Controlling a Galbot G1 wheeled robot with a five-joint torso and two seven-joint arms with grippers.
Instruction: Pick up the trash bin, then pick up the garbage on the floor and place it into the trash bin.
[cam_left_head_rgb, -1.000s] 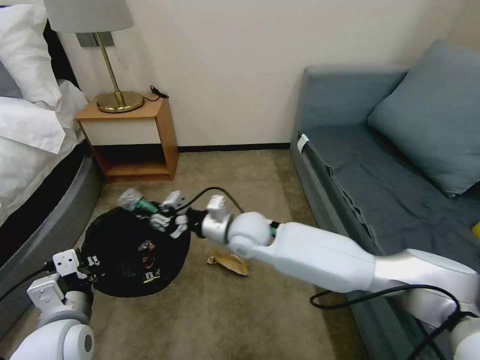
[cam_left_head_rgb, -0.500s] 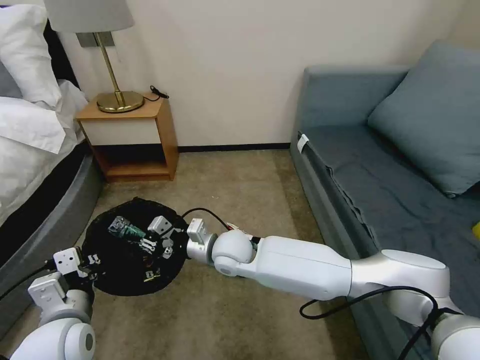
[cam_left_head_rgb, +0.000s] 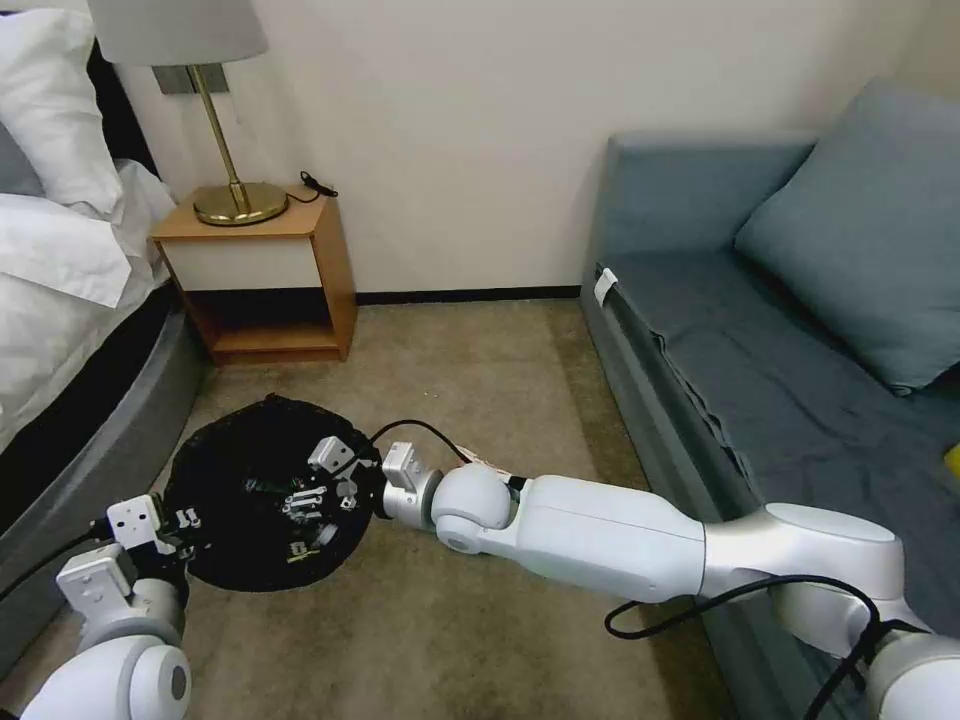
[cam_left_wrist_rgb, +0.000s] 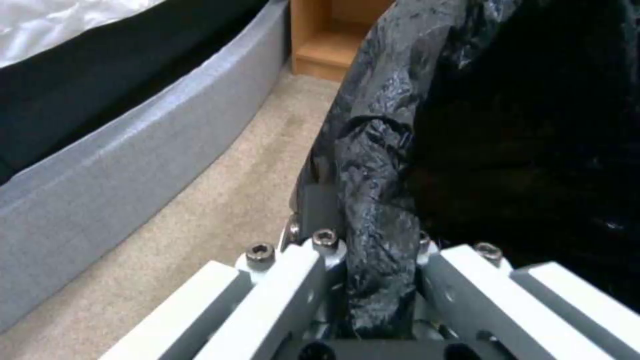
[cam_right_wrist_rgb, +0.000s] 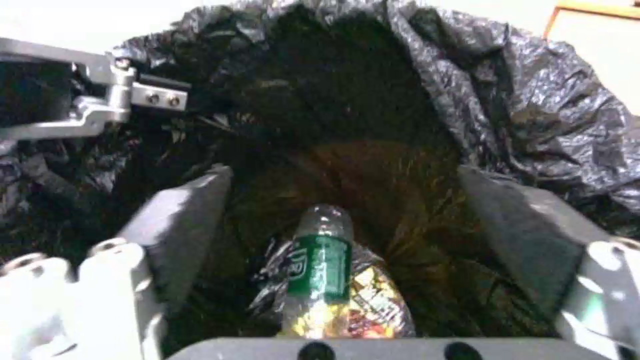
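The trash bin (cam_left_head_rgb: 262, 500) is held up off the beige carpet between the grey bed base (cam_left_head_rgb: 95, 430) and the blue-grey sofa (cam_left_head_rgb: 760, 330), in front of the wooden nightstand (cam_left_head_rgb: 262, 275). Its crinkly black bag spills over the rim all round.

The left gripper (cam_left_head_rgb: 180, 527) is at the bin's near-left edge, and its fingers (cam_left_wrist_rgb: 293, 280) are clenched on a bunched fold of the black bag at the rim; the left wrist view shows the plastic pinched tight between the two pads.

The right gripper (cam_left_head_rgb: 318, 495) reaches in from the right and hangs over the bin's mouth. Its fingers (cam_right_wrist_rgb: 180, 220) are spread wide and hold nothing, one dark pad on each side of the opening, touching no litter.

Inside the bin, below the released right fingers, lies the small clear bottle (cam_right_wrist_rgb: 321, 255) with its green label, resting on a yellow-gold snack wrapper (cam_right_wrist_rgb: 363, 305) at the bottom of the bag. Brownish litter shows deeper in, too dim to name.
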